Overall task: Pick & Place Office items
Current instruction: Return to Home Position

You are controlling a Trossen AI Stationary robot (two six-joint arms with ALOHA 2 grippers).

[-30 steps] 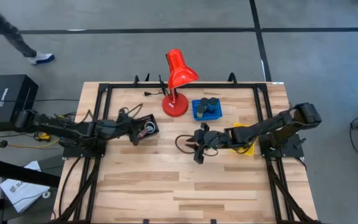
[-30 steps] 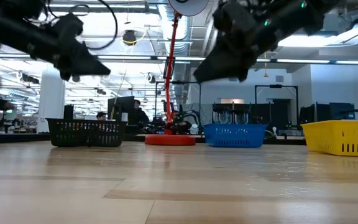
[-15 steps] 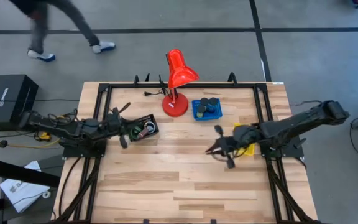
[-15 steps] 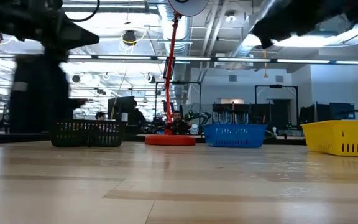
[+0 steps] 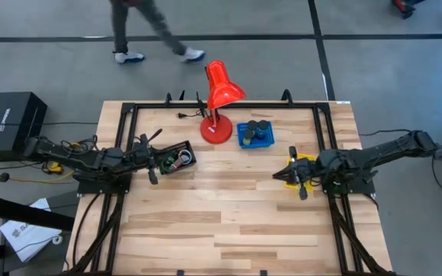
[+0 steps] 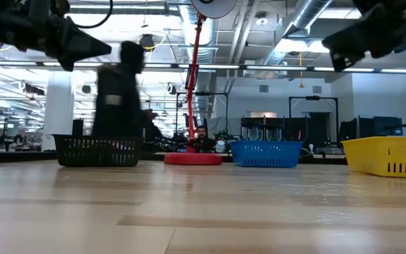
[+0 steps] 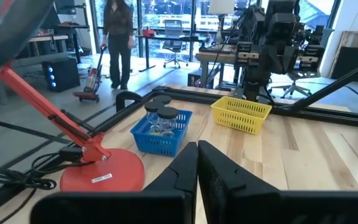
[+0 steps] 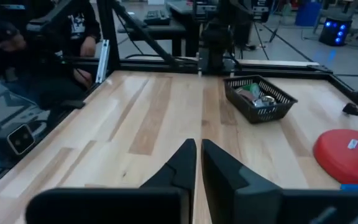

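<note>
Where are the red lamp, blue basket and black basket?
red lamp (image 5: pixel 222 87), high view, on its shade.
blue basket (image 6: pixel 266 154), low view, on its front wall.
black basket (image 8: pixel 266 112), right wrist view, on its near wall.

Lamp (image 5: pixel 218 115) stood at back centre of table (image 5: pixel 221 230). Middle basket (image 5: pixel 242 139), holding jars (image 5: pixel 258 126), sat just right of it. Left basket (image 5: pixel 176 145), holding small items (image 5: pixel 181 159), lay front-left of lamp, with left gripper (image 5: pixel 150 149) just beside it. Right gripper (image 5: pixel 294 176) hung over right basket (image 5: pixel 300 159) near the right edge.

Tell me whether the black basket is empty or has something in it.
Not empty. The black basket holds a few small items; the right wrist view also shows green and pale pieces inside its mesh walls.
</note>
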